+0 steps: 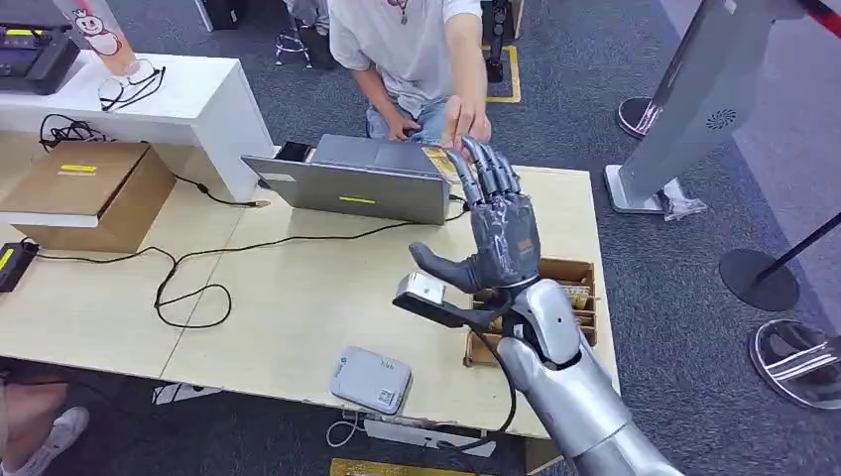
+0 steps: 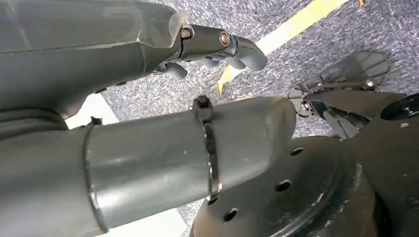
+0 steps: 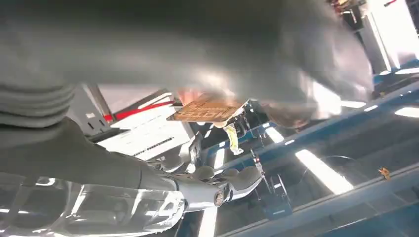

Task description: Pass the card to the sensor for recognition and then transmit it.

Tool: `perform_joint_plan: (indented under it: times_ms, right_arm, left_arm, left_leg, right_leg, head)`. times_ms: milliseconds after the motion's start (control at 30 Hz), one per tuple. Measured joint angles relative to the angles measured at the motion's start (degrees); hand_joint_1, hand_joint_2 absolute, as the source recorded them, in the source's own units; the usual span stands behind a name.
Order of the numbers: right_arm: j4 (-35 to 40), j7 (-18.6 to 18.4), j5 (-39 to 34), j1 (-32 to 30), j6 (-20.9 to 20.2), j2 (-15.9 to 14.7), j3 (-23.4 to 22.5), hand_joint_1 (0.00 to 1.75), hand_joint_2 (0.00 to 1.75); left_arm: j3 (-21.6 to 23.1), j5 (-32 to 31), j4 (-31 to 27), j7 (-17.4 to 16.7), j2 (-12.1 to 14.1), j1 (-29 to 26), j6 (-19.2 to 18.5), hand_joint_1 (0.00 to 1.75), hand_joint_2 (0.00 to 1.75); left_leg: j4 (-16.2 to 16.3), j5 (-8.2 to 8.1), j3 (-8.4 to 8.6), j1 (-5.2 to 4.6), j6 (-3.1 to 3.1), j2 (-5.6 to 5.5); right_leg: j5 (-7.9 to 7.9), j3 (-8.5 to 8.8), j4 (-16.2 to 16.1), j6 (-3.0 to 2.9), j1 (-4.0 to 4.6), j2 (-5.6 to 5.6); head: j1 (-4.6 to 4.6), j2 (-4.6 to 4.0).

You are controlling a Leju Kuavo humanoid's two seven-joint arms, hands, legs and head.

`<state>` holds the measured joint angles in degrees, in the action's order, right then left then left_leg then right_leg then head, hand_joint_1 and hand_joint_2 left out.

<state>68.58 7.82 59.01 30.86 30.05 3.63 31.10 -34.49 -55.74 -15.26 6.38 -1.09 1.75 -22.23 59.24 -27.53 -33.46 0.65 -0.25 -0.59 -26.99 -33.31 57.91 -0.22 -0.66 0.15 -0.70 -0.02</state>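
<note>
One raised arm does the work here: the robot's right hand (image 1: 501, 223) is lifted above the pale wooden table (image 1: 298, 288), palm turned away, thumb spread out to the side and fingers stretched up toward the person (image 1: 417, 50) seated across from it. Nearest the robot, by the table's front edge, lies the flat grey rounded sensor box (image 1: 370, 379), well apart from the hand, which suggests the reading step is no longer the concern and the handover is. Just beside the wrist stands a brown wooden slotted card holder (image 1: 575, 297), probably the stock of cards. Farther on, at the fingertips, the small tan printed card (image 1: 439, 159) sits between the robot's fingers and the person's hand (image 1: 466, 121), which reaches down to it; in the right wrist view the card (image 3: 207, 109) appears flat beside the fingers. The robot's fingers are not pinching it but have let go. Beyond stands a grey open laptop (image 1: 362, 178), its back turned to the robot. The left hand (image 2: 217, 47) hangs low over grey carpet, fingers stretched out, holding nothing, since this pass needs only one arm.
</note>
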Motion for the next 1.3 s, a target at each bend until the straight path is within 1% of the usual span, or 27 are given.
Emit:
perform_joint_plan:
  times_ms: [167,467,933,1300]
  right_arm:
    - [-3.1,-0.9,0.8,1.5,0.4,0.8,0.3,0.00,1.75]
    - [-5.6,-1.2,1.1,2.1,0.5,1.4,0.5,0.00,1.75]
    - [-6.6,-1.6,1.9,2.2,0.6,1.6,0.6,0.00,1.75]
    - [-6.9,-2.5,4.7,2.2,1.5,1.6,0.7,0.00,1.75]
  left_arm:
    - [-0.3,-0.1,0.0,0.0,0.0,-0.1,-0.2,0.00,0.00]
    - [-1.0,-0.2,0.0,-0.2,0.0,-0.2,-0.2,0.00,0.00]
    - [-1.4,-0.6,0.0,-0.2,0.0,-0.3,-0.3,0.00,0.00]
    - [-2.0,-1.2,0.0,-0.2,0.0,-0.3,-0.3,0.00,0.00]
  left_leg:
    - [0.0,0.00,0.00,0.00,0.00,0.00]
    - [0.0,0.00,0.00,0.00,0.00,-0.01]
    - [0.0,0.00,0.00,0.00,0.00,-0.01]
    - [0.0,0.00,0.00,0.00,0.00,-0.01]
  right_leg:
    - [0.00,0.00,0.0,0.00,0.00,-0.01]
    - [0.00,0.00,0.0,0.00,0.00,-0.01]
    - [0.00,0.00,0.0,0.00,0.00,-0.01]
    - [0.00,0.00,0.0,0.00,0.00,0.00]
  head:
    - [0.02,0.00]
    - [0.02,0.00]
    - [0.02,0.00]
    - [0.02,0.00]
